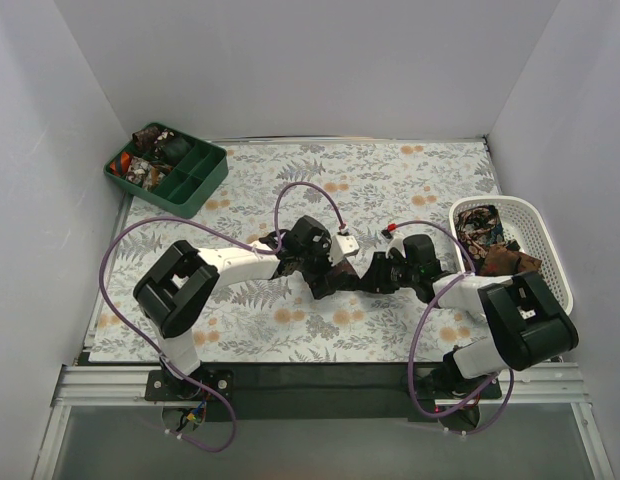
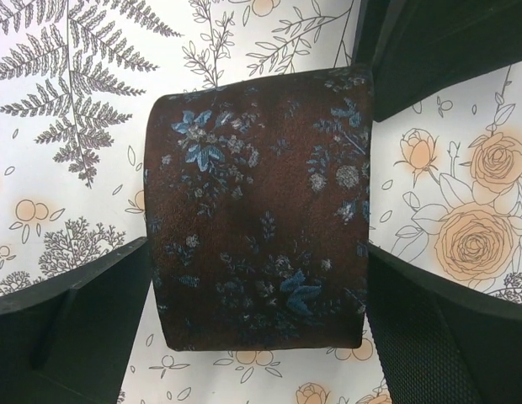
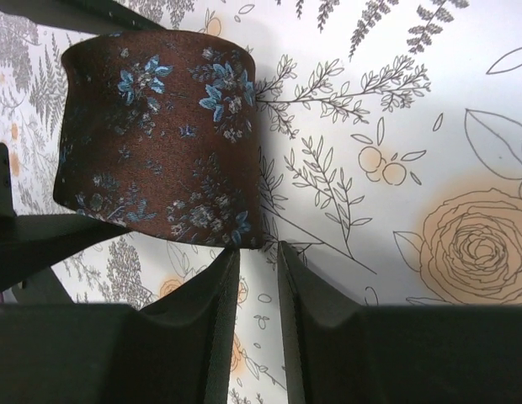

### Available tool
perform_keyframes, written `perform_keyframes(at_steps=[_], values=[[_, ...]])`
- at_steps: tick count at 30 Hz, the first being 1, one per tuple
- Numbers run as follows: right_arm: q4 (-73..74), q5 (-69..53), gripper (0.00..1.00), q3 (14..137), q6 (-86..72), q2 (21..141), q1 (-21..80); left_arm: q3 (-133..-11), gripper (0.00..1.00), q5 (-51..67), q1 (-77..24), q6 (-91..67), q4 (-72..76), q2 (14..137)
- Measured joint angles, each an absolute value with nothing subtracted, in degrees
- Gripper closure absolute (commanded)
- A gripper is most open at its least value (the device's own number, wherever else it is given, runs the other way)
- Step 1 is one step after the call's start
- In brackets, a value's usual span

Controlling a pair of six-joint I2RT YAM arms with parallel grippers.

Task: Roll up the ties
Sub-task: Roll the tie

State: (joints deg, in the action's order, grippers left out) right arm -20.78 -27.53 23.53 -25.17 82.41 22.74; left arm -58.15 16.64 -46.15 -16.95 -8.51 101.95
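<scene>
A brown tie with small blue flowers (image 2: 257, 210) is wound into a coil at the table's middle (image 1: 345, 280). My left gripper (image 2: 257, 252) is shut on the coil, one finger against each side (image 1: 330, 278). The coil also shows in the right wrist view (image 3: 160, 135). My right gripper (image 3: 258, 252) is almost shut with a narrow gap and nothing between the fingers. Its tips sit at the coil's lower edge (image 1: 375, 275). More ties (image 1: 490, 240) lie heaped in the white basket. Small coils (image 1: 150, 150) sit in the green tray.
The white lattice basket (image 1: 550, 225) stands at the right edge. The dark green divided tray (image 1: 200, 180) stands at the far left corner. A flower-printed cloth (image 1: 390, 180) covers the table. White walls close in the sides and back.
</scene>
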Motion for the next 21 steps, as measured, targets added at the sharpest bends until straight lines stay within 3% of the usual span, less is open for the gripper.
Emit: perform_keyframes(at_steps=[7, 9, 11, 15, 21], values=[[-27.9, -25.8, 0.83, 22.5, -28.5, 85.1, 24.8, -58.2, 0.17, 16.7, -46.3, -19.2, -8.2, 102.4], [-30.9, -25.4, 0.88, 21.8, -30.1, 86.2, 25.8, -58.2, 0.24, 17.0, -46.3, -20.3, -8.1, 102.4], [-33.4, -24.9, 0.93, 20.8, -31.7, 86.7, 26.8, -58.2, 0.37, 17.2, -46.3, -21.3, -7.9, 102.4], [-37.4, -23.6, 0.99, 19.4, -35.0, 87.5, 27.9, -58.2, 0.46, 17.7, -46.2, -23.3, -7.6, 102.4], [-42.1, -20.9, 0.99, 19.2, -39.9, 89.8, 29.9, -58.6, 0.51, 19.2, -46.2, -26.7, -7.7, 102.4]])
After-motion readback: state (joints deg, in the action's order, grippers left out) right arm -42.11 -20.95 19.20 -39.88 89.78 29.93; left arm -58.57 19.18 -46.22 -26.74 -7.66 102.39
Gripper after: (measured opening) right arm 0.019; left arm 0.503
